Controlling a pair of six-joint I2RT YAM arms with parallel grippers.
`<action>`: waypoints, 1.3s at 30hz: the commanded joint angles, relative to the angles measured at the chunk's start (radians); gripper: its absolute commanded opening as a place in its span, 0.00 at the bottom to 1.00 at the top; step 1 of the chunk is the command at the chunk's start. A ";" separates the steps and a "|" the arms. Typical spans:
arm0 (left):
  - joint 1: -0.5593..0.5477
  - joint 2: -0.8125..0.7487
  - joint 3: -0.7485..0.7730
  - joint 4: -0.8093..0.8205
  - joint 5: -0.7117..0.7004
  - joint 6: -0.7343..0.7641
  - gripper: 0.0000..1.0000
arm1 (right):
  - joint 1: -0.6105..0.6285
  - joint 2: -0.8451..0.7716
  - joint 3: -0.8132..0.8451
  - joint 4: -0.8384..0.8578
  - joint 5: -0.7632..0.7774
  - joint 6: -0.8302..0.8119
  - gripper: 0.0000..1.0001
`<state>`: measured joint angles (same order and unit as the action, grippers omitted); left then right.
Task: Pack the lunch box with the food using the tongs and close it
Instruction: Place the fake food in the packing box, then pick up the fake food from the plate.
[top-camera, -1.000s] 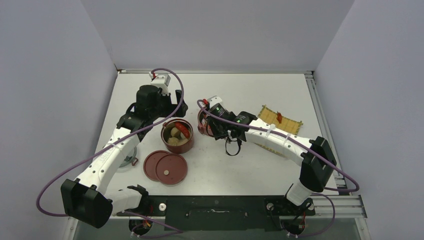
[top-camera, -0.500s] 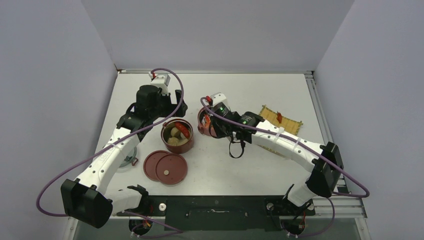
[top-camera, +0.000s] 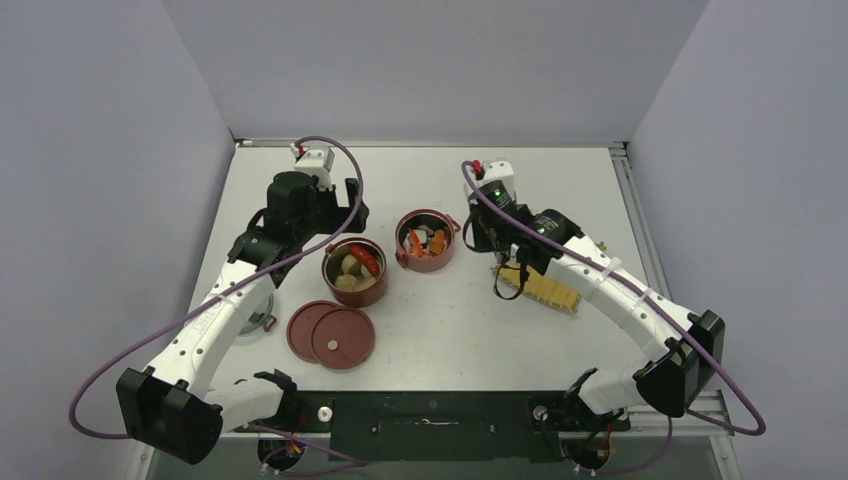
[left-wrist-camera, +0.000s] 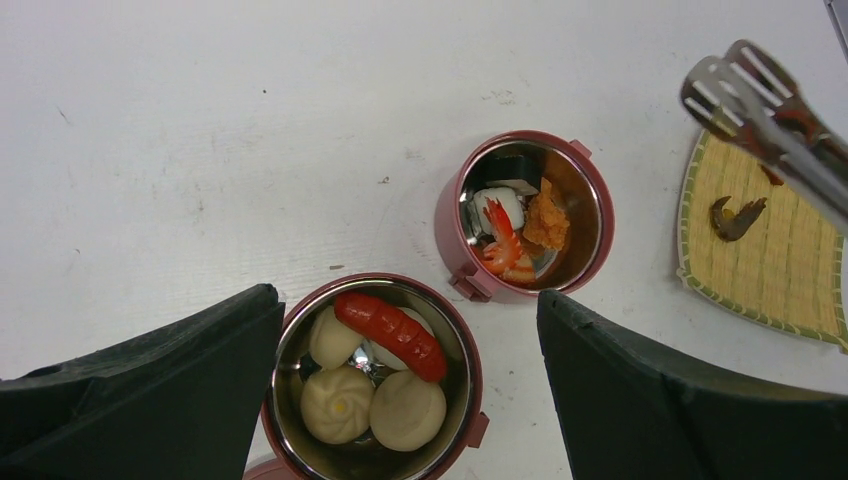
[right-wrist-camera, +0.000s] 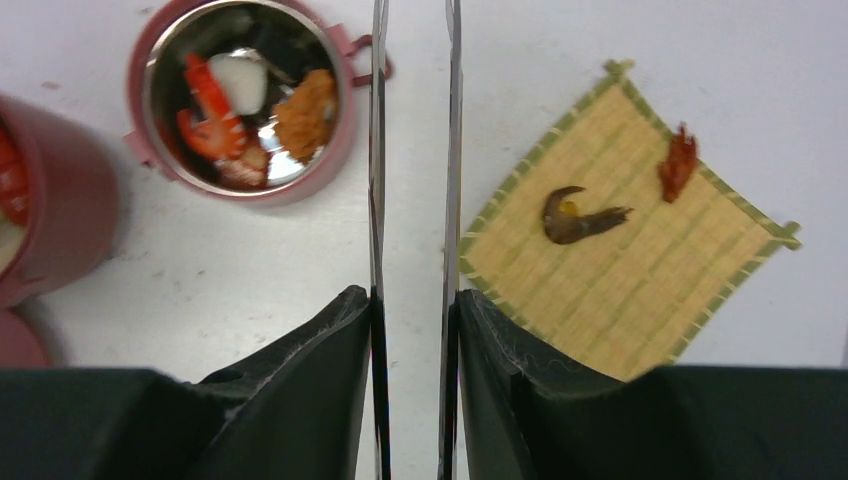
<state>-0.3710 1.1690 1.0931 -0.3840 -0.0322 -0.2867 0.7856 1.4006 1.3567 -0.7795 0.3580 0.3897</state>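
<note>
No readable text, label, brand, number or sign in any view. Bowls (left-wrist-camera: 525, 215): plain dark-red outside, bare steel inside, no marking legible. Lids (top-camera: 331, 334): plain, no print visible. Tongs (left-wrist-camera: 760, 105): bare metal, no stamp legible. Mat (right-wrist-camera: 620, 230): plain weave, no tag. Left arm (top-camera: 215, 320), right arm (top-camera: 620, 295): white and black casings, any lettering too small to read.
</note>
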 joint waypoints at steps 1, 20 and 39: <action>0.006 -0.037 -0.003 0.056 -0.032 0.017 0.99 | -0.119 -0.087 -0.034 -0.014 0.018 -0.028 0.35; -0.001 -0.033 -0.022 0.085 0.028 -0.008 0.99 | -0.689 -0.195 -0.248 0.047 -0.283 -0.087 0.39; -0.006 -0.029 -0.013 0.074 0.031 -0.008 0.99 | -0.707 -0.135 -0.317 0.094 -0.284 -0.063 0.38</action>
<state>-0.3721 1.1404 1.0702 -0.3538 -0.0166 -0.2852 0.0853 1.2613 1.0481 -0.7227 0.0380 0.3111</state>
